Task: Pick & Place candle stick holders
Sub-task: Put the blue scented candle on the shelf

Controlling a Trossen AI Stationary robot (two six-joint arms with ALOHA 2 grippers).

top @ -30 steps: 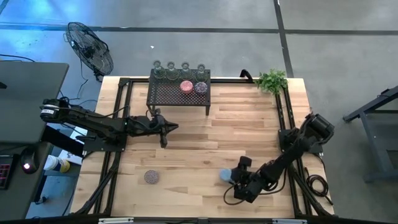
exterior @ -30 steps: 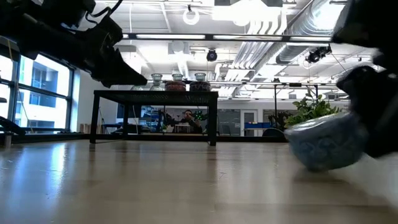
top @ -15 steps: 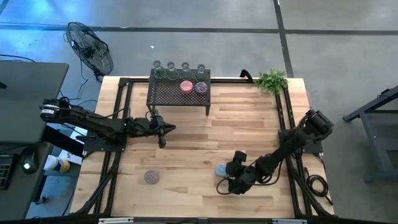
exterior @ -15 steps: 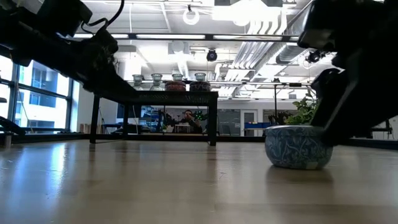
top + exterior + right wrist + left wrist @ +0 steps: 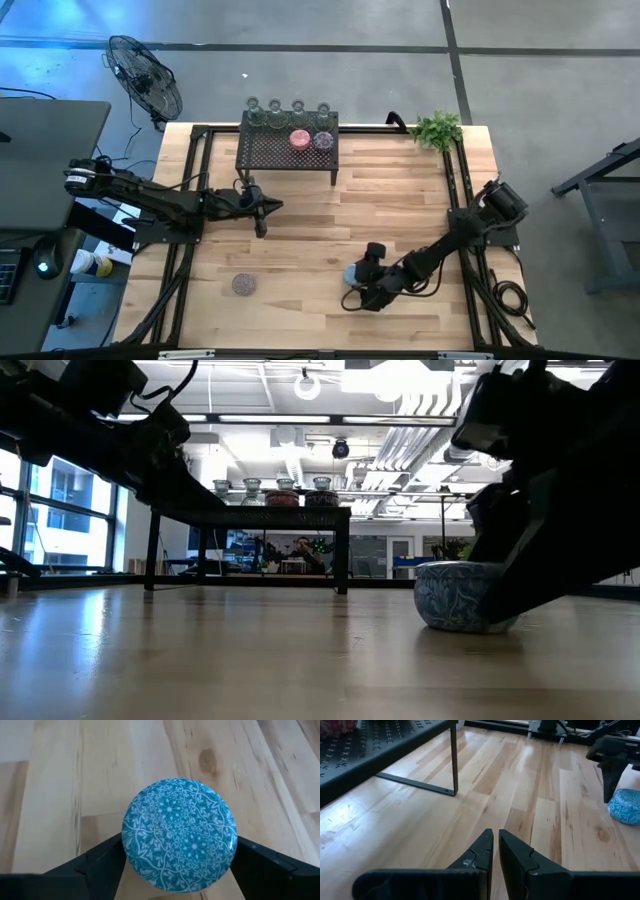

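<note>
Straddling blue patterned candle stick holder (image 5: 180, 836) upside down on wooden table (image 5: 310, 215), right gripper (image 5: 177, 862) spread wide, fingertips partly hidden; left gripper (image 5: 495, 852) pinched shut, empty, near black mesh rack (image 5: 288, 150).

holder (image 5: 180, 835): blue floral | rack (image 5: 288, 150): black mesh | another holder (image 5: 243, 285): mauve, perhaps

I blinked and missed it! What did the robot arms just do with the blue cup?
The right gripper slid toward the table's middle, and the blue cup went from tilted to flat on the table. The left gripper drew back slightly, shut. The rack and mauve cup stayed put.
</note>
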